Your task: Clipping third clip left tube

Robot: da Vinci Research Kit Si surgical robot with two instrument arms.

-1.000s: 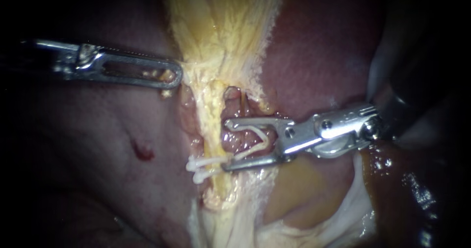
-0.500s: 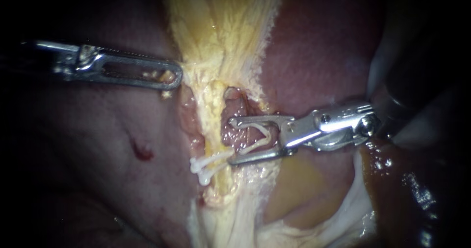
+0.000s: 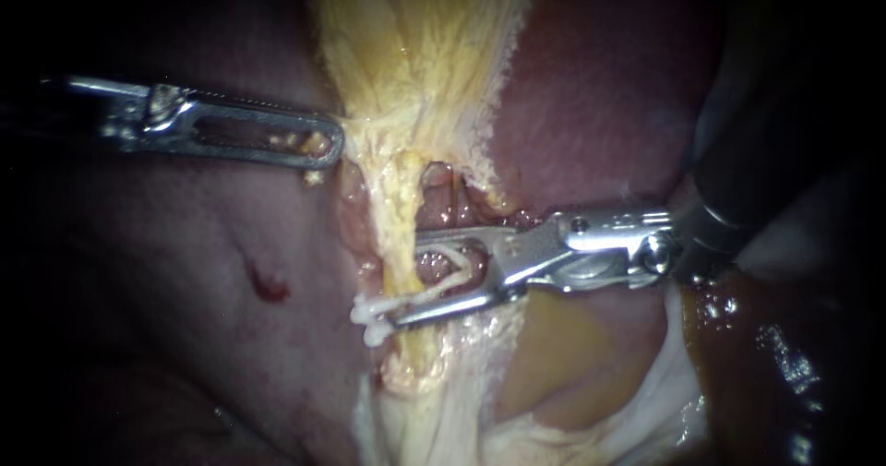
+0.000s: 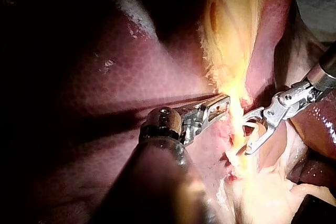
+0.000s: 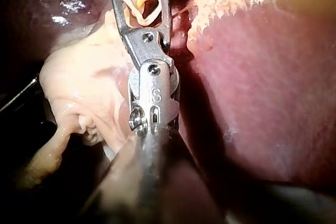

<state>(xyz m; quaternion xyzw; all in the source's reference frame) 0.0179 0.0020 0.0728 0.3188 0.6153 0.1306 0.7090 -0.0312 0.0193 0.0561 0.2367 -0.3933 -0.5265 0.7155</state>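
Yellow stringy tube [image 3: 397,198] hides a tip of the right pincer [image 3: 406,278], wide open on a white V-shaped clip [image 3: 454,265]; left pincer [image 3: 328,145] clamps yellow tissue [image 3: 415,51].

Yellow tissue [image 3: 397,198] at centre conceals what the loaded clip [image 3: 459,263] encloses; the shaft of the right instrument [image 3: 406,278] is lost in shadow at three o'clock.

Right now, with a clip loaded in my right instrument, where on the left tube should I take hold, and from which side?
Take the bare stretch of the left tube just above the set clips, coming in from its right side. The tube runs upright, so the jaws of the right instrument, carrying the loaded clip, should cross it squarely there.
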